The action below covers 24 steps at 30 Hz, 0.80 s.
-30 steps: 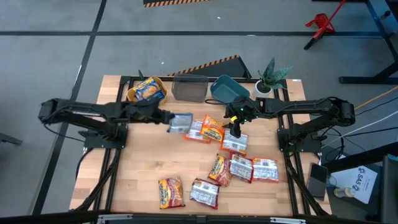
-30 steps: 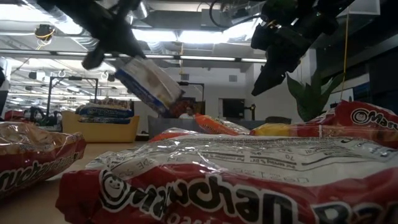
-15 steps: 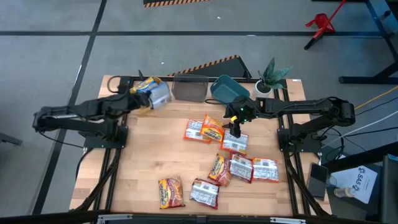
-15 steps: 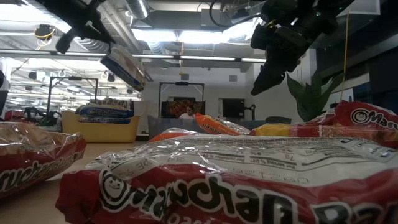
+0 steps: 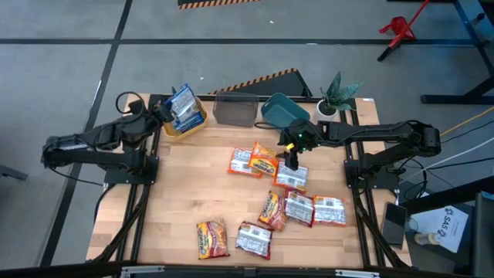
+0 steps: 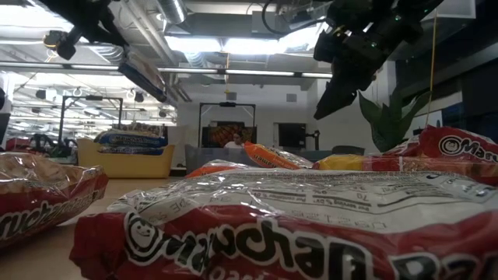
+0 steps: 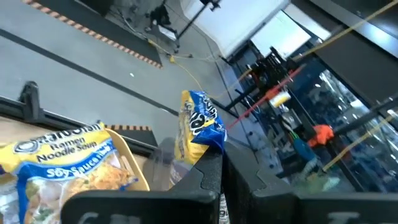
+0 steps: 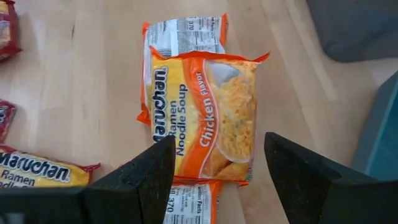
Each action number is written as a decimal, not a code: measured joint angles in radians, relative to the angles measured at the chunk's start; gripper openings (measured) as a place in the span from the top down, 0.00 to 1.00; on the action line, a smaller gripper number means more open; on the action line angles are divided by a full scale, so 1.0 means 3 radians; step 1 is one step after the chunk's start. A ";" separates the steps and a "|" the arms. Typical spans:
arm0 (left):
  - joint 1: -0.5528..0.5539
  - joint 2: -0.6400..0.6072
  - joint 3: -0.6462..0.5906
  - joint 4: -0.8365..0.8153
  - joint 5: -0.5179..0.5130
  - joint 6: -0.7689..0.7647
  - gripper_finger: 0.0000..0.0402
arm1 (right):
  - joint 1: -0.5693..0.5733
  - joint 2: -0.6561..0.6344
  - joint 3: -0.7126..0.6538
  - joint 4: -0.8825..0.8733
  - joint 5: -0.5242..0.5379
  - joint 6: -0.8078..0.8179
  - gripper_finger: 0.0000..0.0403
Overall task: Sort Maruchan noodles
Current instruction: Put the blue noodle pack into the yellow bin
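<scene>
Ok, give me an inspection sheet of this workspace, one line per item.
Surface: wooden table, bare at left.
Job's things: blue packet held over the yellow bin; orange chicken packet and red ones loose at centre-right.
Clutter: grey bin, angled teal bin, potted plant.
Grippers: left gripper shut on blue packet; right gripper open above orange chicken packet.
Cables: orange cable on floor.
Surroundings: grey floor, red stand.

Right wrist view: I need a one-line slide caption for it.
Open right gripper poised over an orange Maruchan chicken packet lying on another packet on the wooden table.
</scene>
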 joint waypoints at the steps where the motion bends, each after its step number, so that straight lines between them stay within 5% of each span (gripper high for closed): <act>1: 0.0040 0.0004 0.0000 0.0003 0.0019 -0.0010 1.00 | -0.0001 0.0000 0.0000 0.0000 0.0003 0.0001 0.42; 12: 0.0687 0.0018 0.0000 -0.0013 0.0705 -0.0294 1.00 | 0.0000 0.0000 0.0000 0.0001 0.0061 0.0000 0.42; 24: 0.0871 -0.0099 0.0005 -0.0745 0.0522 -0.0510 1.00 | -0.0001 0.0000 0.0000 0.0000 0.0064 0.0027 0.42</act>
